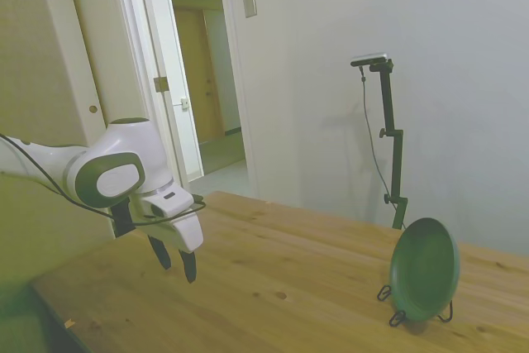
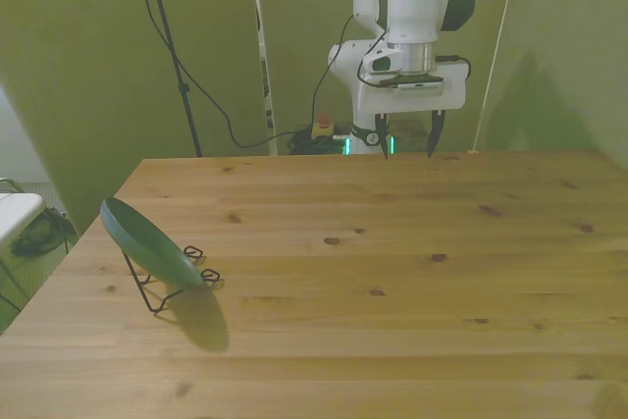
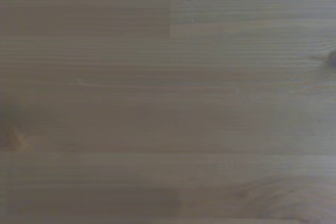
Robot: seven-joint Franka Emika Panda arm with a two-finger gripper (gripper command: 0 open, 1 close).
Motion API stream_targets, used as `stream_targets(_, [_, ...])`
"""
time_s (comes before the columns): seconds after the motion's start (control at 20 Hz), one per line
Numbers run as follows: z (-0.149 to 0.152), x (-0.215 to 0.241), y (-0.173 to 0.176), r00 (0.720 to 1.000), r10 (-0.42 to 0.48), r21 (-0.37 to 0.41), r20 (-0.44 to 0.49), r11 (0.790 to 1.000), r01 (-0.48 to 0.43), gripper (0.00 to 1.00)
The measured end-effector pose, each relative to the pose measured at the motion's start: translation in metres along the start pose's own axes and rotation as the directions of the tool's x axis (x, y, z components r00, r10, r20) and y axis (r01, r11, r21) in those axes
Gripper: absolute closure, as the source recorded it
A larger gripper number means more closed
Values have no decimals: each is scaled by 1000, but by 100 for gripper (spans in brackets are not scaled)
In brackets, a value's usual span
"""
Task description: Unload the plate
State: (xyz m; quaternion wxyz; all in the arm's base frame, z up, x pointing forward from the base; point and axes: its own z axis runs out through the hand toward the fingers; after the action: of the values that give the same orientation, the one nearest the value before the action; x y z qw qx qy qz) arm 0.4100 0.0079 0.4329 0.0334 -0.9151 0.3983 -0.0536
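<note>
The dark green plate (image 1: 425, 269) (image 2: 147, 241) leans almost upright in a thin black wire stand (image 1: 395, 315) (image 2: 157, 288), at the side view's right and the front view's left. My gripper (image 1: 176, 263) (image 2: 407, 141) hangs open above the table's far edge, well away from the plate, with nothing between its fingers. The wrist view holds only blurred bare wood of the table (image 3: 168, 103).
The wooden table (image 1: 273, 287) (image 2: 392, 272) spreads between the gripper and the plate. Cables and a pole (image 2: 172, 46) stand behind the table's far edge. An open doorway (image 1: 202, 80) lies beyond the arm in the side view.
</note>
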Motion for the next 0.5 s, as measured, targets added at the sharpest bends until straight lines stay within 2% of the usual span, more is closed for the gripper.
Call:
stream_targets(0.1, [0, 3, 3, 1000, -1, 5, 5, 1000, 1, 0])
stream_targets(0.2, [-13, 12, 16, 999, 32, 11, 2, 999, -32, 0])
stream_targets(0.35, [-53, 33, 49, 992, 117, 54, -42, 992, -115, 0])
stream_targets(0.5, [-92, 68, 80, 972, 204, 88, -120, 977, -194, 0])
